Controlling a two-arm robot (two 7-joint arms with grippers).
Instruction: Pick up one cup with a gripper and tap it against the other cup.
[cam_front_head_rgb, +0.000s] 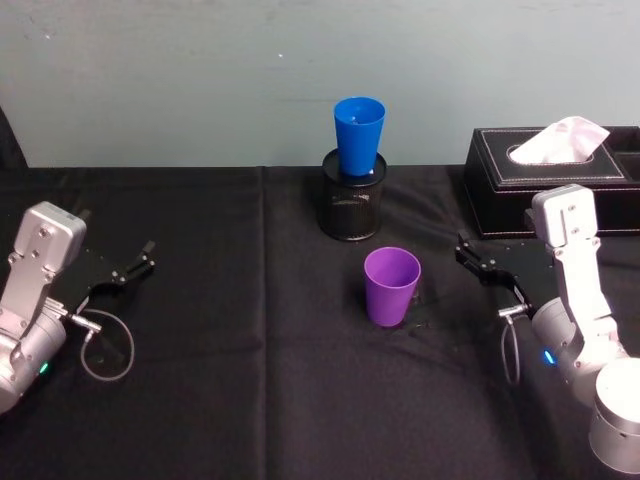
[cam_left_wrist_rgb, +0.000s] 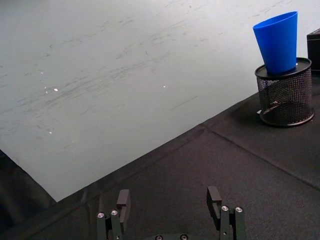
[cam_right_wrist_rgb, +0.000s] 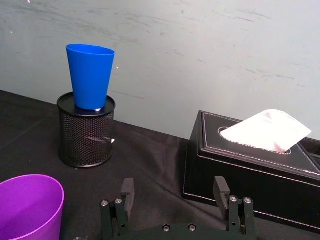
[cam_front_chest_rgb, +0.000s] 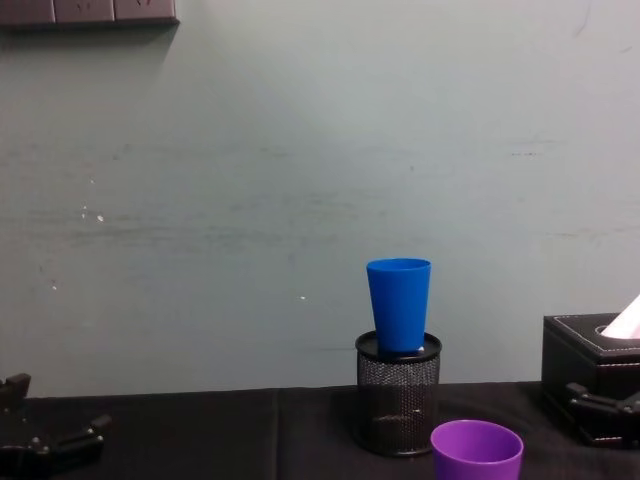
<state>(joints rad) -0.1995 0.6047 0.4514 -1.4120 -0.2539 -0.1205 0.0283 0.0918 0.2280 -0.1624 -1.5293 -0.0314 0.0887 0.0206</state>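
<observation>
The purple cup stands upright on the black cloth near the table's middle; it also shows as the purple cup and purple cup. The blue cup stands upright on top of a black mesh pen holder behind it, seen too as the blue cup, blue cup and blue cup. My right gripper hovers open a little to the right of the purple cup, holding nothing; its fingers are spread. Far left, my left gripper hovers open and empty, fingers apart.
A black leather tissue box with a white tissue sticking out stands at the back right, just behind my right arm. The pale wall runs along the table's far edge. A seam in the black cloth runs front to back.
</observation>
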